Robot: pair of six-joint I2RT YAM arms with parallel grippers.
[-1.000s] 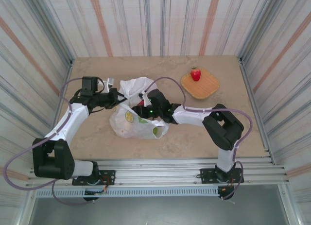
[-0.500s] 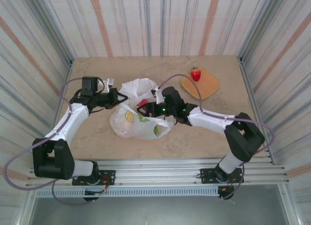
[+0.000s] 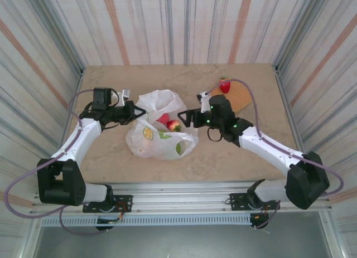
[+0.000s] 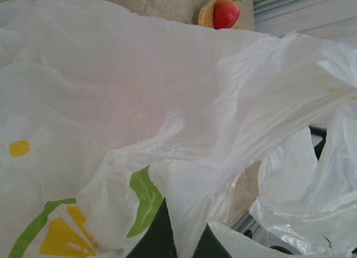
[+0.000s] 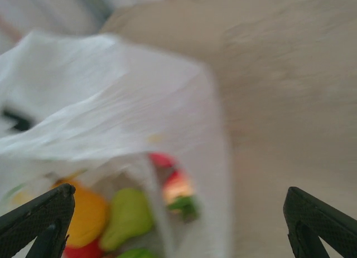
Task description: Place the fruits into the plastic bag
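Note:
The plastic bag point(image 3: 159, 136) lies crumpled at mid-table with its mouth facing the back. In that mouth sit a red fruit point(image 3: 163, 118) and a peach point(image 3: 174, 125). My left gripper point(image 3: 131, 112) is shut on the bag's left rim; thin film point(image 4: 184, 213) is pinched between its dark fingers. My right gripper point(image 3: 187, 117) hangs open just right of the mouth, holding nothing. Its wrist view, blurred, looks into the bag point(image 5: 111, 113) at an orange point(image 5: 86, 213), a green fruit point(image 5: 128, 216) and the peach point(image 5: 179, 185). A strawberry point(image 3: 224, 85) point(image 4: 226, 11) rests on the woven tray point(image 3: 237, 99).
The tan woven tray sits at the back right, near the right arm's cable. Striped walls close in the table point(image 3: 111, 157) on three sides. Bare tabletop lies in front of the bag and to its right point(image 5: 290, 102).
My right gripper has drawn back to the right, out of the bag's mouth, and the peach now lies uncovered there. The left gripper has kept its hold on the rim.

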